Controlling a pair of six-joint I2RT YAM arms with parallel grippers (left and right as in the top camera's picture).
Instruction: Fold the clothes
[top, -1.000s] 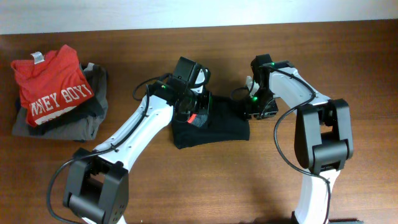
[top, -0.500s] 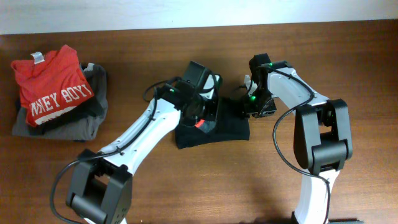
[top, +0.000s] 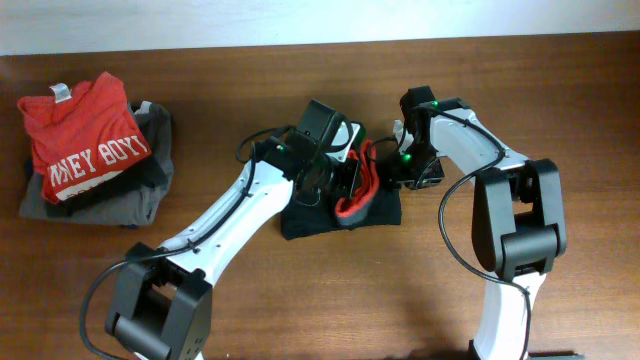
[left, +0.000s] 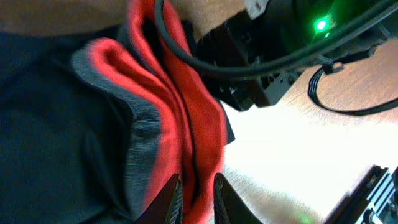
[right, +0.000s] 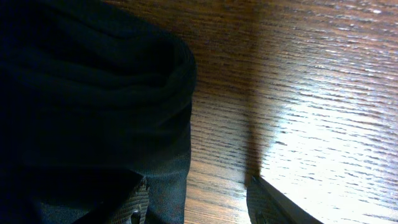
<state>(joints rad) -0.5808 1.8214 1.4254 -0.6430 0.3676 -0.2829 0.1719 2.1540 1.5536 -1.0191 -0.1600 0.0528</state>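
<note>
The clothes (top: 330, 218), black trousers, lie in a folded bundle mid-table. Their red-orange waistband (top: 354, 196) is turned up along the right side. My left gripper (top: 347, 183) hovers over that side. In the left wrist view the red waistband (left: 186, 118) with its grey stripe band runs down between the narrow-set fingertips (left: 176, 200), but the left gripper (left: 198, 200) is slightly open, not shut on it. My right gripper (top: 406, 170) stands at the bundle's right edge. It is open (right: 205, 202), with one finger (right: 140, 202) on the black fabric (right: 87, 106) and the other over bare wood.
A red T-shirt (top: 85, 140) with white lettering lies on a grey folded garment (top: 135, 200) at the far left of the wooden table (top: 560, 100). The right arm's black wrist (left: 280, 56), green light on, is close beside the left gripper.
The left gripper has moved to the right across the trousers, dragging the waistband with it, and the red inner side now shows. The right arm has stayed put.
</note>
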